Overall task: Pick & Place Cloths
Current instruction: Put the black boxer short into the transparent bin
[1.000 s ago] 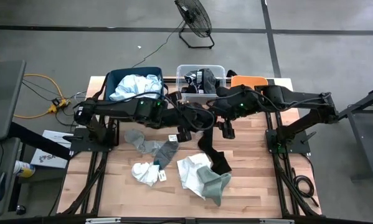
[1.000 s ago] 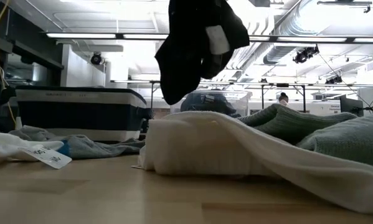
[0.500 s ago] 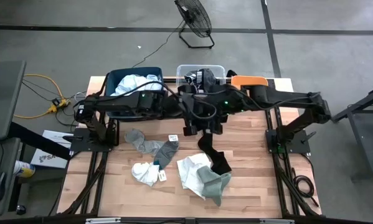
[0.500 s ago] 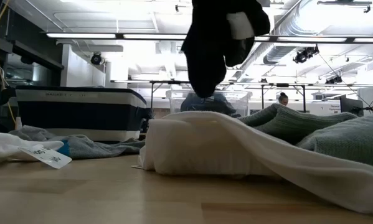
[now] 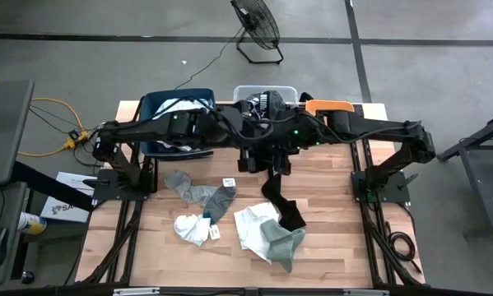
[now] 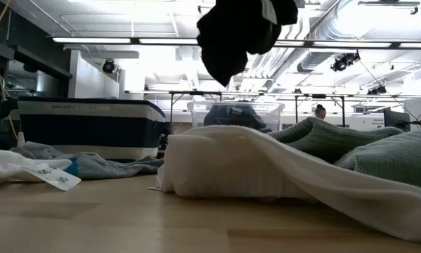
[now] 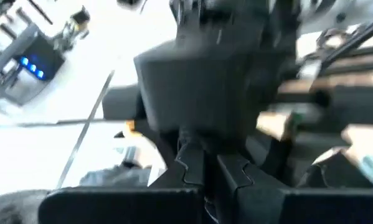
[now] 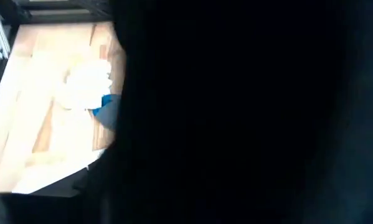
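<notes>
Two dark arms meet over the upper centre of a pale wooden table (image 5: 328,238) in the high view, crossing in front of a navy fabric bin (image 5: 151,103) and a clear plastic tub (image 5: 291,90), with an orange lid (image 5: 328,106) at the tub's right.

The left gripper (image 7: 202,177) has its fingers pressed shut, ridged inner faces meeting in the left wrist view; nothing shows between them.

The right gripper (image 5: 262,160) sits where the arms overlap, and whether its fingers are spread or closed cannot be told: its own camera is almost wholly blocked by a dark mass.

A limp black cloth (image 5: 277,197) hangs from that overlap above the table's middle. In the low view it is a soft dark lump (image 6: 238,31) cut off by the frame's top.

Below lie crumpled grey socks (image 5: 201,196), a bunched white piece (image 5: 193,228) with a paper tag, and a white cloth (image 5: 250,226) under a ribbed grey-green one (image 5: 286,242). Pale blue fabric (image 5: 176,105) shows in the bin, mostly covered by the left arm.
</notes>
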You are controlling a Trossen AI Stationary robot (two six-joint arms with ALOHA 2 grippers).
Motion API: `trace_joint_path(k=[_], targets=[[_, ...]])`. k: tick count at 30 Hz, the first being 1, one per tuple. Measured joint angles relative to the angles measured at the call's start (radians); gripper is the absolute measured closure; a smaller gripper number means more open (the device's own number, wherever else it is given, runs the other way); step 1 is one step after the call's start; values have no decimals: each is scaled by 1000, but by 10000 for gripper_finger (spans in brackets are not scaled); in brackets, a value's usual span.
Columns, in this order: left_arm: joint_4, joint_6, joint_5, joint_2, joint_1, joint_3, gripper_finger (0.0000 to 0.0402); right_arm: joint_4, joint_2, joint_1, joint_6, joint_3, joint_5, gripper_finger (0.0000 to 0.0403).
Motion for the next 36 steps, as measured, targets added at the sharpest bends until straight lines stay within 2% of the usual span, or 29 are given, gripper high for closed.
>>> trace_joint_path(k=[7, 16, 17, 20, 22, 27, 31, 36], targets=[[33, 18, 55, -5, 25, 1, 401, 84, -1, 0, 5, -2, 2, 177], [46, 55, 62, -15, 25, 2, 399, 115, -3, 0, 6, -3, 0, 374], [47, 57, 56, -15, 24, 2, 398, 118, -3, 0, 10, -3, 0, 386], [38, 66, 46, -23, 24, 2, 388, 117, -3, 0, 39, -3, 0, 394], [33, 73, 32, -30, 24, 2, 368, 125, -9, 0, 54, -3, 2, 395], [-1, 84, 12, -84, 23, 3, 277, 94, -23, -4, 62, -3, 68, 396], [-74, 101, -53, -135, 23, 4, 196, 81, -36, -29, 71, -3, 77, 397], [-193, 91, -63, -219, 23, 3, 130, 79, -40, -97, 149, -3, 79, 397]])
